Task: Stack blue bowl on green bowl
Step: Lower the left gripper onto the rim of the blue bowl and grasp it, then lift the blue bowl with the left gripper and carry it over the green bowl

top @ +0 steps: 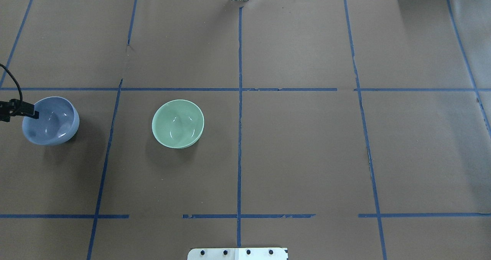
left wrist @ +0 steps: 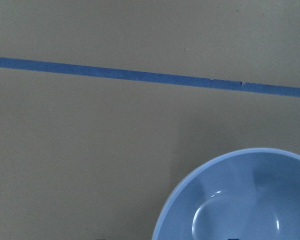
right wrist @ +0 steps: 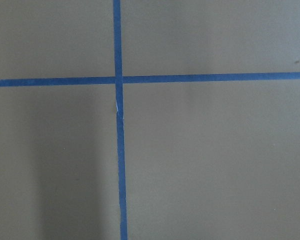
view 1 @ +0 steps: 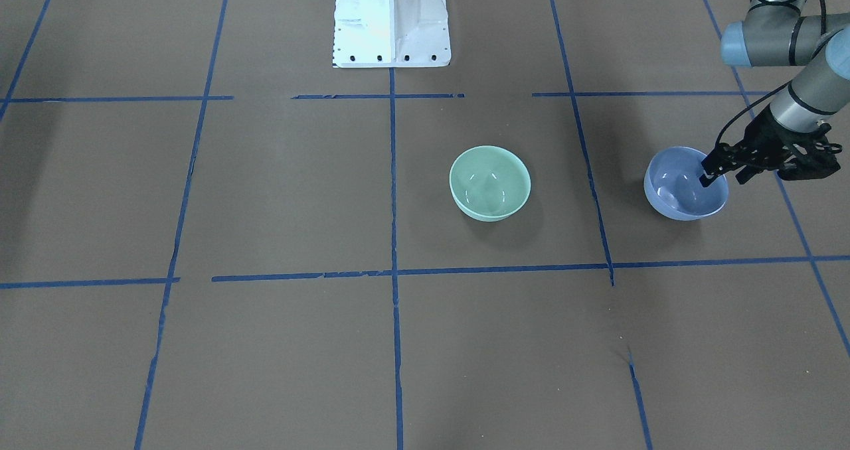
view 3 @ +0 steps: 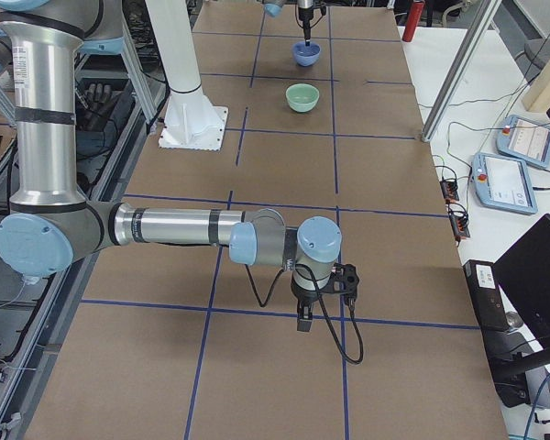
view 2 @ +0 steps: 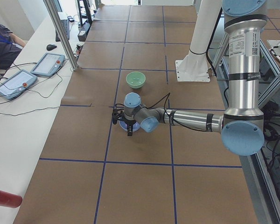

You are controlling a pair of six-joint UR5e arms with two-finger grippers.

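The blue bowl [view 1: 684, 184] stands upright on the brown table, on my left side; it also shows in the overhead view [top: 50, 121] and the left wrist view [left wrist: 240, 200]. The green bowl [view 1: 490, 182] stands upright apart from it, nearer the table's middle [top: 177, 124]. My left gripper [view 1: 726, 176] is open and straddles the blue bowl's outer rim, one finger [view 1: 708, 177] inside the bowl and the other outside. My right gripper [view 3: 304, 321] hangs over bare table far from both bowls, and I cannot tell whether it is open or shut.
Blue tape lines [top: 239, 99] divide the brown table into squares. The white robot base [view 1: 390, 18] stands at the table's robot side. Tablets and cables [view 2: 46, 65] lie on the white bench beyond the table's far edge.
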